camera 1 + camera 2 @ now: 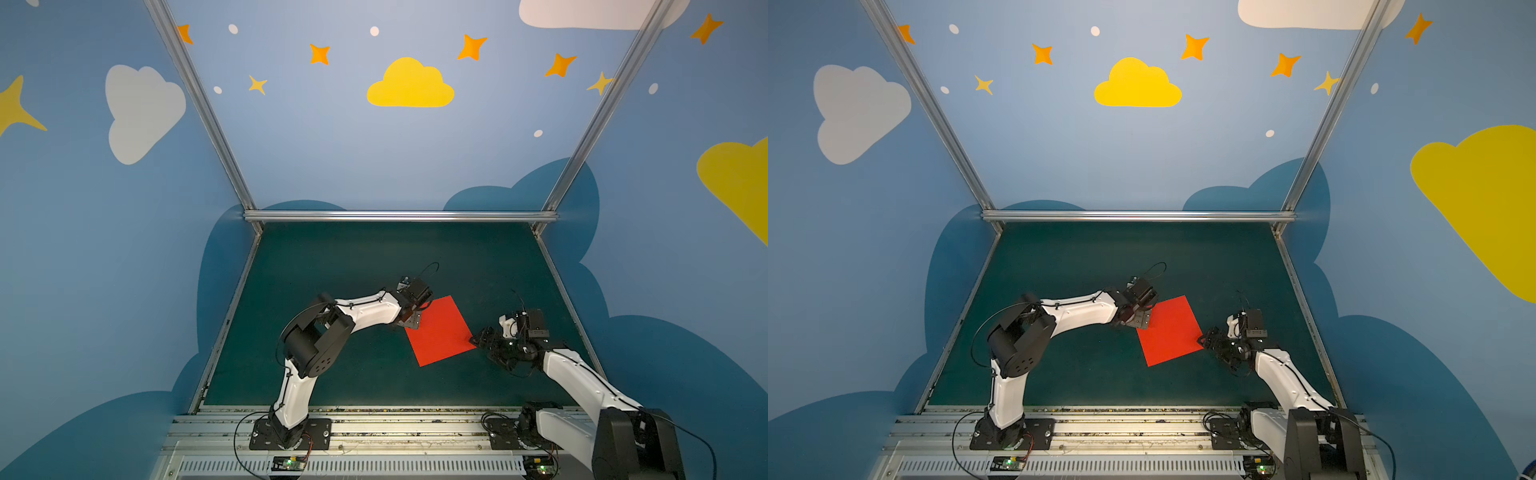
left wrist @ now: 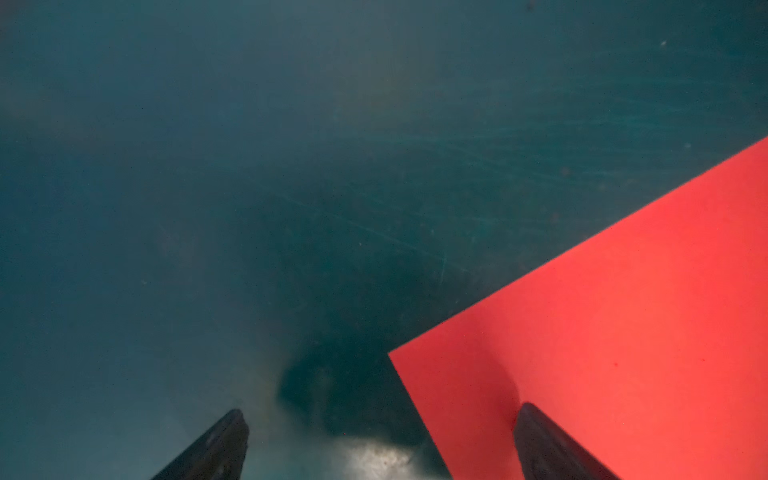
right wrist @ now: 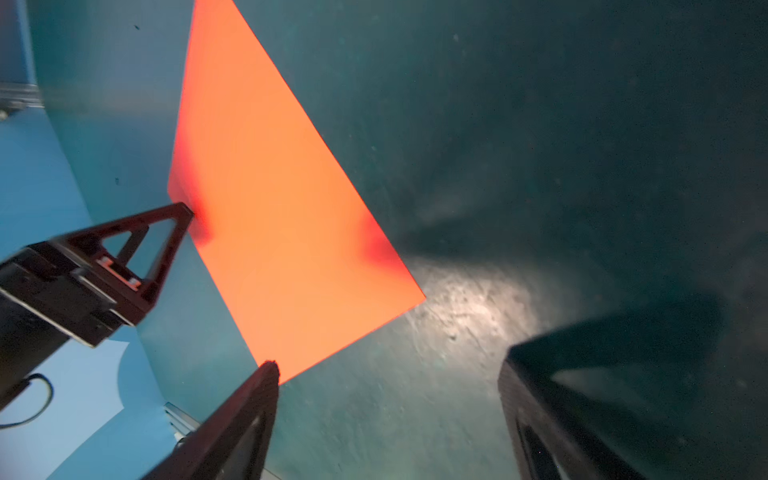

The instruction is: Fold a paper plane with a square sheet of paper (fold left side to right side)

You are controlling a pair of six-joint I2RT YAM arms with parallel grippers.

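Observation:
The square sheet of paper (image 1: 440, 330) (image 1: 1170, 330) is bright red and lies flat and unfolded on the green mat, turned at an angle. My left gripper (image 1: 413, 320) (image 2: 382, 409) stands open at the sheet's left corner. In the left wrist view one of its fingertips (image 2: 536, 428) is on the red paper (image 2: 623, 332) and the other over bare mat. My right gripper (image 1: 478, 338) (image 3: 388, 365) is open at the sheet's right corner, one fingertip (image 3: 266, 374) at the paper's edge (image 3: 270, 216), with only mat between the fingers. No paper plane is in view.
The green mat (image 1: 374, 257) is bounded by aluminium rails at the back (image 1: 399, 215) and along both sides, with blue painted walls behind. Both arm bases sit on the metal rail (image 1: 374, 432) at the front edge.

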